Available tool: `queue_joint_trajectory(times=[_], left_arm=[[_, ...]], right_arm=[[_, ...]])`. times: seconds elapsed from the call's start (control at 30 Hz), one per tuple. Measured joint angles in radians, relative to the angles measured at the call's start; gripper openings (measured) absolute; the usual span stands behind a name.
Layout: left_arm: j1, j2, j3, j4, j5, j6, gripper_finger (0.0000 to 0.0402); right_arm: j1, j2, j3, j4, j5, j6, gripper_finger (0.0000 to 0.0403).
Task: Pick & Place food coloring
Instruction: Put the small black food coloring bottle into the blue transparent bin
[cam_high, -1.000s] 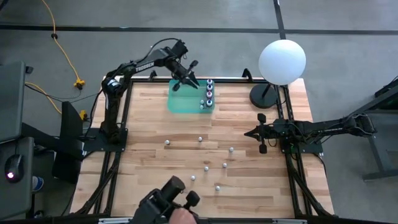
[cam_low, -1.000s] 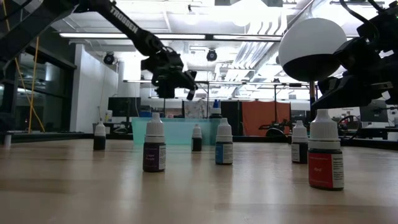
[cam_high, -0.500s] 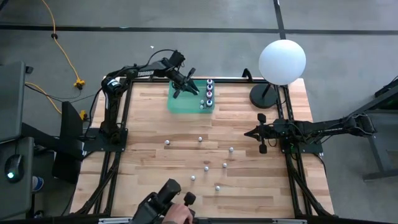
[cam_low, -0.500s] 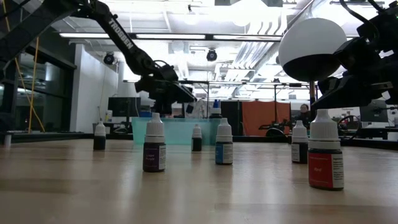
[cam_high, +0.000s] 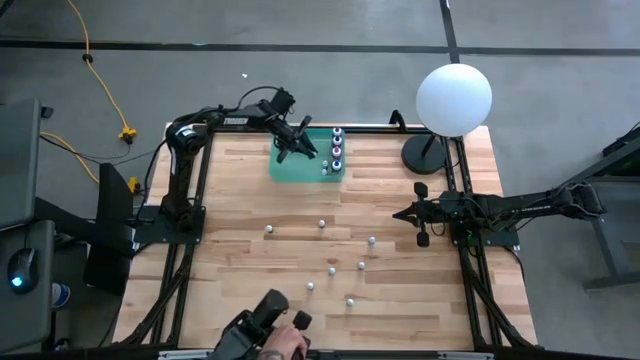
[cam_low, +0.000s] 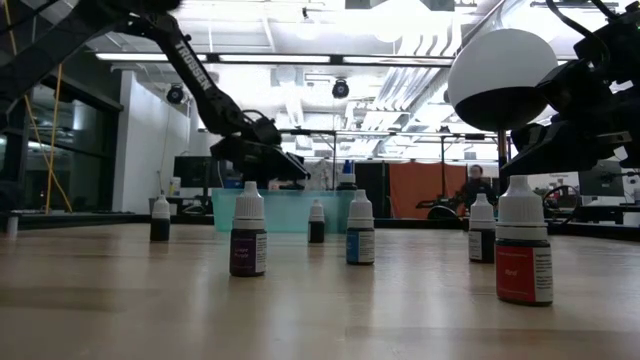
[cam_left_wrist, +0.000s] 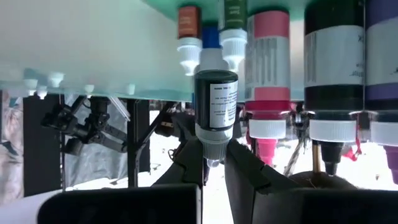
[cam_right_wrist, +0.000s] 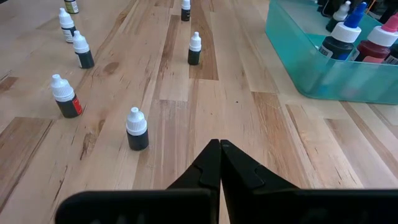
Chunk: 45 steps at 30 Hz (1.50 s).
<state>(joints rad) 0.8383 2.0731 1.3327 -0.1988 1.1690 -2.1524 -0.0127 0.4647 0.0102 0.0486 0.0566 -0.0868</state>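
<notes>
My left gripper (cam_high: 298, 150) hangs over the teal tray (cam_high: 300, 168) at the table's far side, shut on a black food coloring bottle (cam_left_wrist: 216, 102) with a white label. Several more bottles (cam_high: 336, 150) stand along the tray's right side, showing up close in the left wrist view (cam_left_wrist: 336, 68). Several loose bottles (cam_high: 332, 270) stand upright on the wooden table's middle; the low view shows them in a row (cam_low: 248, 232). My right gripper (cam_right_wrist: 219, 147) is shut and touches nothing, low at the table's right side (cam_high: 402, 213). My left gripper pinches the black bottle's white cap end (cam_left_wrist: 210, 142) between its two fingertips (cam_left_wrist: 186, 155). The fingers come slanting slightly downward from the table's left side. The bottle stands with its cap the same way as the tray's bottles. Whether its base touches the tray floor I cannot tell.
A big white globe lamp (cam_high: 453, 98) on a dark round foot (cam_high: 424, 154) stands at the far right corner. At the near edge a person's hand holds a dark controller (cam_high: 262, 332). Bare wood lies on the table's left and near parts.
My left gripper has sunk from above the tray's far rim down into the tray, rolling its wrist as it went, with the black bottle still between its fingers.
</notes>
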Motion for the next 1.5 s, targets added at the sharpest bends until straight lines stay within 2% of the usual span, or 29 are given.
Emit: queue_joint_trajectory(times=[0.23, 0.83, 1.13, 1.5], left_arm=[[-0.001, 0.054, 0.0, 0.157, 0.033, -0.069, 0.0021], [-0.024, 0.056, 0.0, 0.152, 0.143, -0.153, 0.0021], [-0.043, 0.057, 0.0, 0.143, 0.155, -0.16, 0.0021], [-0.043, 0.057, 0.0, 0.143, 0.121, -0.159, 0.0021]], right_arm=[[0.0, 0.0, 0.0, 0.0, 0.0, 0.0, 0.0], [0.0, 0.0, 0.0, 0.0, 0.0, 0.0, 0.0], [0.0, 0.0, 0.0, 0.0, 0.0, 0.0, 0.0], [0.0, 0.0, 0.0, 0.0, 0.0, 0.0, 0.0]])
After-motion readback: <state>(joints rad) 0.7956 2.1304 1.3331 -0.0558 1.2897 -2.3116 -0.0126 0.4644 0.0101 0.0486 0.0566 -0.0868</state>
